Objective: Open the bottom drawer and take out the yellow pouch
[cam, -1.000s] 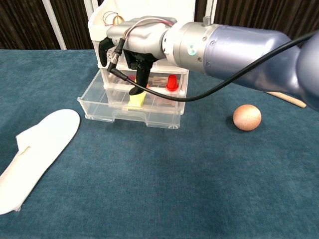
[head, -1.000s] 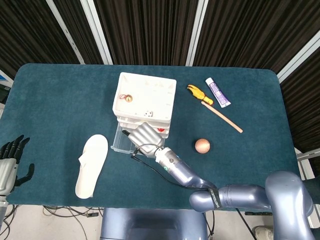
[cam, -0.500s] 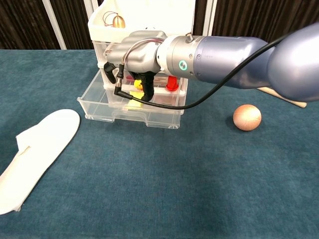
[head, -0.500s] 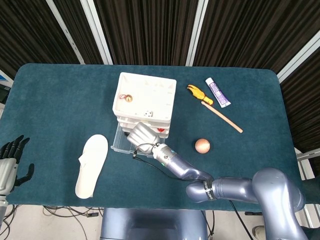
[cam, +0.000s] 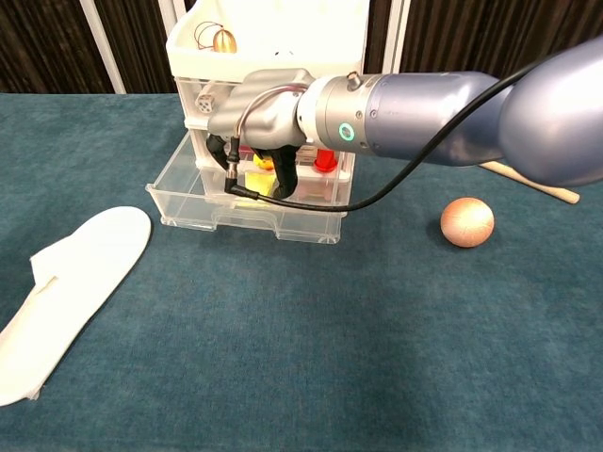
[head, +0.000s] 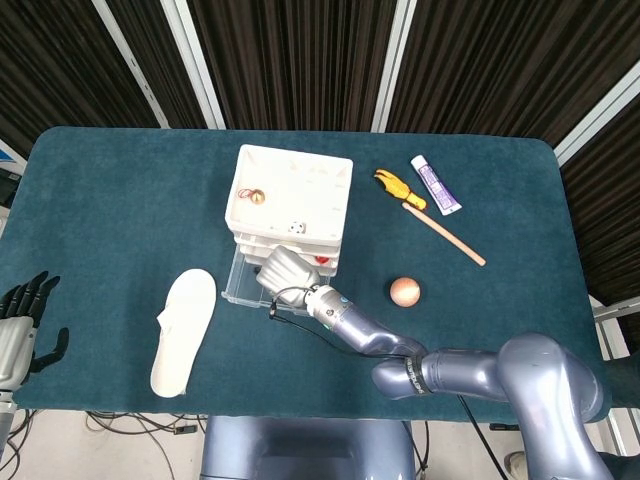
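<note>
1. The right hand is reaching down into the pulled-out bottom drawer of the white drawer unit, its fingers curling over the yellow pouch lying inside; whether they are actually gripping it cannot be told.
2. The left hand is hanging at the counter's near-left edge, fingers spread and holding nothing.
3. A white insole is lying left of the drawer, and a wooden ball is sitting well to its right.
</note>
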Robot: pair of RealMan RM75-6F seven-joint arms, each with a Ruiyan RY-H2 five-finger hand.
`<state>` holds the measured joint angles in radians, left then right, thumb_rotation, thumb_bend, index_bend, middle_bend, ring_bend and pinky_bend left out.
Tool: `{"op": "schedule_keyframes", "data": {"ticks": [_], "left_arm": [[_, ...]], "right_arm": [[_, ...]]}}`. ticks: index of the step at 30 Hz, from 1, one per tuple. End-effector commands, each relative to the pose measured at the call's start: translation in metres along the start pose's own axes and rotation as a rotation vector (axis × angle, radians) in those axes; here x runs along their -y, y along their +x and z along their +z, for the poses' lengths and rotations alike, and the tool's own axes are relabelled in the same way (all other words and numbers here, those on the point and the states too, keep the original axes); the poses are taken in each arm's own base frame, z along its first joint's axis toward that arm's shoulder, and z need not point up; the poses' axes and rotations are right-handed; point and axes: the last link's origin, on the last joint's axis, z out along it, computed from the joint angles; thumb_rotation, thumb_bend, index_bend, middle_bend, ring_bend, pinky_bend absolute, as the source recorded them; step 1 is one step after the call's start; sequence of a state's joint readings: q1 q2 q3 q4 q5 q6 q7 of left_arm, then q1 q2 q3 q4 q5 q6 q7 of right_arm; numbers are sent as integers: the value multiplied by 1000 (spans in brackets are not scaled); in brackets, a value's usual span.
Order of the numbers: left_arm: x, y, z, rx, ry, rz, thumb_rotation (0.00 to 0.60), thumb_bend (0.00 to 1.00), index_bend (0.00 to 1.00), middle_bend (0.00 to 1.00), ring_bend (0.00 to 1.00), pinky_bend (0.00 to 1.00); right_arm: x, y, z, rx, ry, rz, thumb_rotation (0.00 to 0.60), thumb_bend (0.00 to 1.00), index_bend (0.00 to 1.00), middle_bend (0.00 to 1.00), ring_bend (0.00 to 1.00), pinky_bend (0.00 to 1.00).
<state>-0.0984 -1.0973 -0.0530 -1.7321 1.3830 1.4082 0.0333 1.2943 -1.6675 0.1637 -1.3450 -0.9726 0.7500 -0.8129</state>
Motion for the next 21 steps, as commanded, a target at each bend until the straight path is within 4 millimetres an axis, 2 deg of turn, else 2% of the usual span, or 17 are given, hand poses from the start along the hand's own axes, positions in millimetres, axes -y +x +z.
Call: {"op": "schedule_keyframes", "data": {"ticks": [1, 17, 21], "left_arm": [[0, 0, 0, 1, 1, 0, 600, 466, 55, 0, 0, 0], [0, -1, 0, 10, 5, 2, 600, 466, 55, 0, 0, 0], [0, -1, 0, 12, 7, 3, 600, 465, 55, 0, 0, 0]], "right_arm": [[2, -3, 1, 8, 5, -22, 600, 316, 385, 1000, 1000, 1000], [5, -7, 10, 40, 18, -86, 600, 348, 398, 1000, 1000, 1000], [6, -7, 12, 46, 21, -84, 600, 431, 407, 1000, 1000, 1000]]}}
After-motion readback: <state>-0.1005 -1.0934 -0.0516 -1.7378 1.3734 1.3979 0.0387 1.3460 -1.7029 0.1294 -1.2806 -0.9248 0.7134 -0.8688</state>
